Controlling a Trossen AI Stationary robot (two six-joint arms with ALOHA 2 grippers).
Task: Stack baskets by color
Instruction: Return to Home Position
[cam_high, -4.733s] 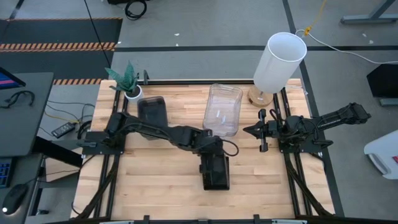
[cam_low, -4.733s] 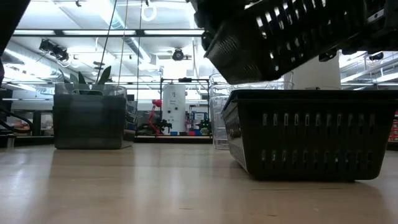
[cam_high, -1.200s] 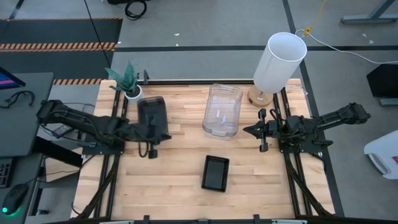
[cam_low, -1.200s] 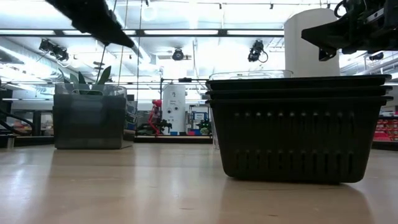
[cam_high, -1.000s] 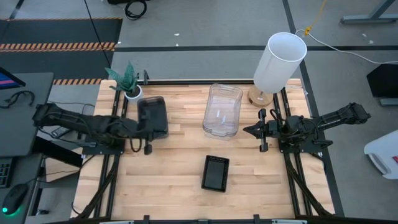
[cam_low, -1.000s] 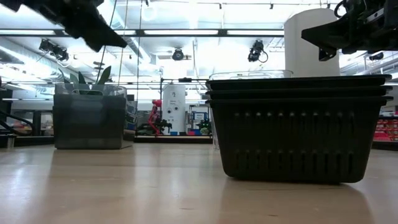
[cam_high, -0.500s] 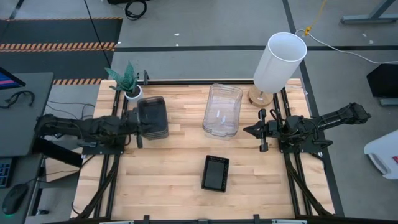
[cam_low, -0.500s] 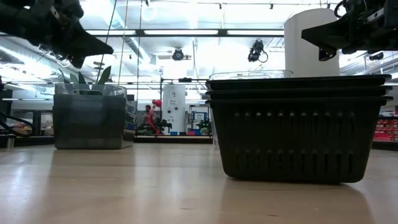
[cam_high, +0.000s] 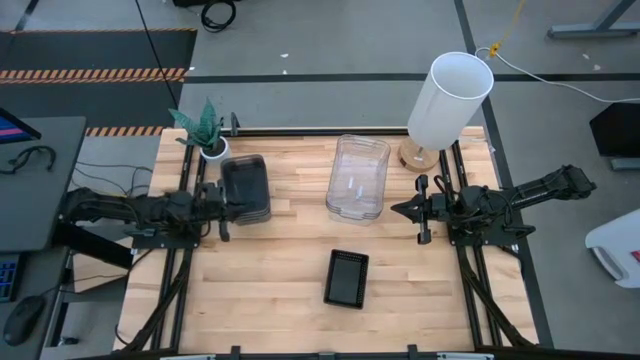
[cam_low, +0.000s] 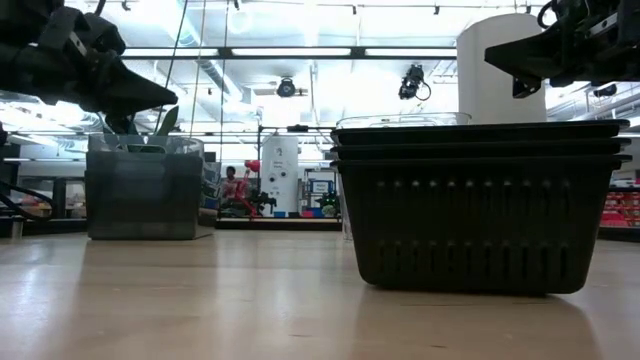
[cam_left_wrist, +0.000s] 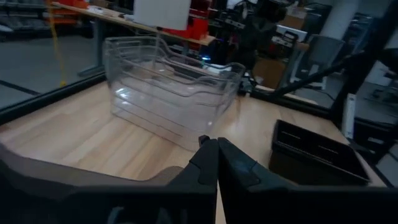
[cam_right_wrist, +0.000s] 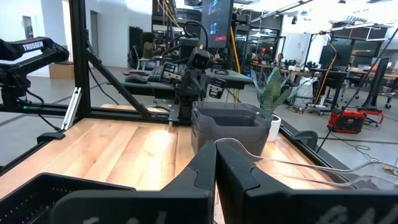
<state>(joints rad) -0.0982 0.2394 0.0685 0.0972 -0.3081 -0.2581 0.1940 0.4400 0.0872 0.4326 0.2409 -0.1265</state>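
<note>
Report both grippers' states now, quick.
Left gripper: shut, empty, beside the grey basket stack.
Right gripper: shut, empty, waiting on the right side.

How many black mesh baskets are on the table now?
3, nested in one black stack at the table's middle front: the low view shows three rims, one above another.

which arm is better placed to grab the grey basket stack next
Left, most likely. The left gripper, shut, is right at the grey stack on its side of the table. The right gripper, also shut, sits at the far side, with the clear stack between.
</note>
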